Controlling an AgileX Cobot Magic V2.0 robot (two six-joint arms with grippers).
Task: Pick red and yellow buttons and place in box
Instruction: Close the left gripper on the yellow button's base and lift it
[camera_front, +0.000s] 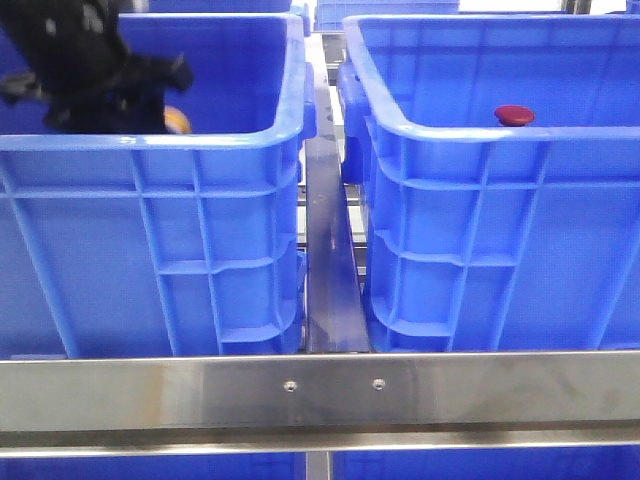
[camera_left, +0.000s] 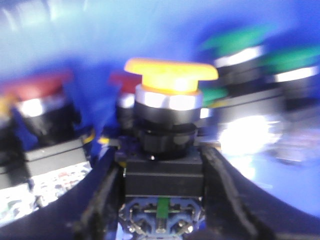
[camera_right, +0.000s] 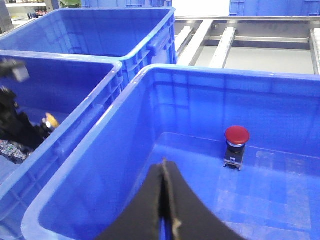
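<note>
The yellow button (camera_left: 170, 75) has an orange-yellow cap on a black body. My left gripper (camera_left: 162, 170) is shut on that body inside the left crate (camera_front: 150, 145). From the front, the yellow cap (camera_front: 178, 118) peeks out beside the left gripper (camera_front: 150, 95). The red button (camera_front: 514, 114) stands upright on the floor of the box (camera_front: 450, 130), the right crate. In the right wrist view my right gripper (camera_right: 163, 167) hangs over the box (camera_right: 210, 71), shut with nothing in it. It is well short of the red button (camera_right: 236, 135).
The left crate also holds other buttons around the yellow one, red-capped (camera_left: 37, 87) and green-capped (camera_left: 240, 40). A metal rail (camera_front: 330, 280) runs between the two crates, and a steel bar (camera_front: 320, 390) crosses in front. Another blue crate (camera_right: 100, 30) stands behind.
</note>
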